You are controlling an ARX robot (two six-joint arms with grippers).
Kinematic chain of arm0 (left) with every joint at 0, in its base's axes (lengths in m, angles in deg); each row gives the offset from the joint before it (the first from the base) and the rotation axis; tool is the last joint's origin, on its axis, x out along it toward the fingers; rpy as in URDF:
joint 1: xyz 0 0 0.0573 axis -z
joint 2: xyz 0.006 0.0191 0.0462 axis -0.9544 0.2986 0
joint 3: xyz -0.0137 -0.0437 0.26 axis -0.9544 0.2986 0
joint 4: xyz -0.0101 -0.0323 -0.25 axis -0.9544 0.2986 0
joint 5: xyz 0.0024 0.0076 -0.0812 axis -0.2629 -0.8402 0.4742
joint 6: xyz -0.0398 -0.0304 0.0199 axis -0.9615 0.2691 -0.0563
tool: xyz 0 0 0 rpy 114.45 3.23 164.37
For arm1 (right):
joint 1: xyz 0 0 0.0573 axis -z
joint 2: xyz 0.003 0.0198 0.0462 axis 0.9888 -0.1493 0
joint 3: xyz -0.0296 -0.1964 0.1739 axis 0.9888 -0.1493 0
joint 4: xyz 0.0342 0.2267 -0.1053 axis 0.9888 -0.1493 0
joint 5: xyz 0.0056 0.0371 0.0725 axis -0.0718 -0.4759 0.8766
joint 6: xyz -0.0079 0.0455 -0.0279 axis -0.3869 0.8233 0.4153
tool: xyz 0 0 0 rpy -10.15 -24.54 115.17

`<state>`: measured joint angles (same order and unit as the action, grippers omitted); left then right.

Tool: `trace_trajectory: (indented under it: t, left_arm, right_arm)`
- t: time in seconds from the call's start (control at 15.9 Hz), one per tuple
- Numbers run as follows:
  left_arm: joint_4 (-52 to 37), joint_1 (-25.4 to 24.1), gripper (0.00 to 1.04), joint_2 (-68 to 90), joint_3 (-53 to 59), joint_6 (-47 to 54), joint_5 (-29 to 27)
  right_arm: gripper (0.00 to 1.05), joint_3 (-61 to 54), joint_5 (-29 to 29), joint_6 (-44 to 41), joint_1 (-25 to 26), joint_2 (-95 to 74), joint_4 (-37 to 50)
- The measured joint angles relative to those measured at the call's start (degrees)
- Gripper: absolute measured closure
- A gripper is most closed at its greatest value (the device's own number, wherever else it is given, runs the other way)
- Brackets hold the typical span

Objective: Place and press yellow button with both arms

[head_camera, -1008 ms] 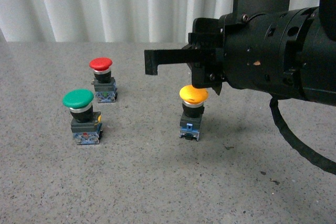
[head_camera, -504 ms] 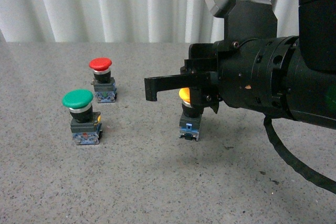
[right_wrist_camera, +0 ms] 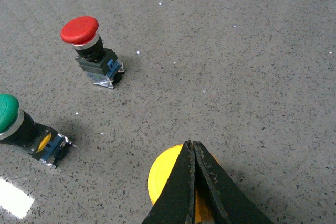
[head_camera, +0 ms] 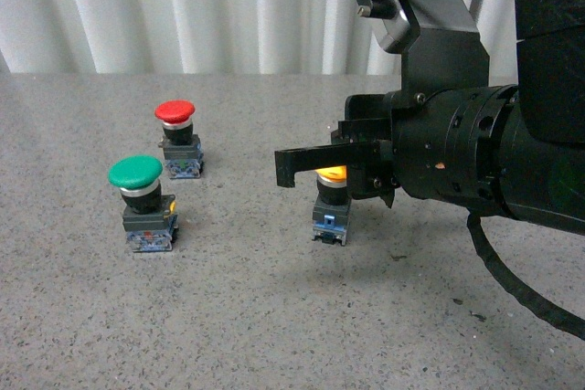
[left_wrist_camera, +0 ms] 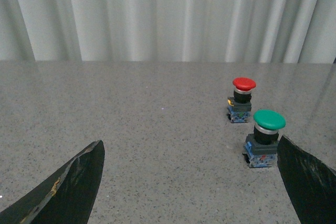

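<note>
Yellow button [head_camera: 331, 200] is sitting under the clenched right gripper [right_wrist_camera: 190, 148]; I'd be pushing straight down, centred. Left gripper [left_wrist_camera: 189, 148] is hanging released.

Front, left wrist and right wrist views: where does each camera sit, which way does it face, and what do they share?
Front view: on the robot's body, facing forward over the table to the curtain; the right arm shows, its right gripper over the yellow button.
Left wrist view: low above the table, looking level toward the curtain through the open left gripper.
Right wrist view: looking steeply down past the shut right gripper onto the yellow cap.
Shared: the red button and green button appear in all three views.
</note>
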<state>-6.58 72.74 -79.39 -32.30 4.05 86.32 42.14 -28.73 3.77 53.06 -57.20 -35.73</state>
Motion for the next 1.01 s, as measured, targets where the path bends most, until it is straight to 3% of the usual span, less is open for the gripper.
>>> trace_trajectory:
  t: [0.82, 1.01]
  left_arm:
    - [0.0, 0.0, 0.07, 0.0, -0.02, 0.0, 0.0]
    - [0.0, 0.0, 0.07, 0.0, 0.0, 0.0, 0.0]
  right_arm:
    - [1.03, 2.01, -0.33, -1.31, 0.44, -1.38, -6.32]
    - [1.03, -0.13, 0.83, -0.11, 1.05, -0.07, 0.33]
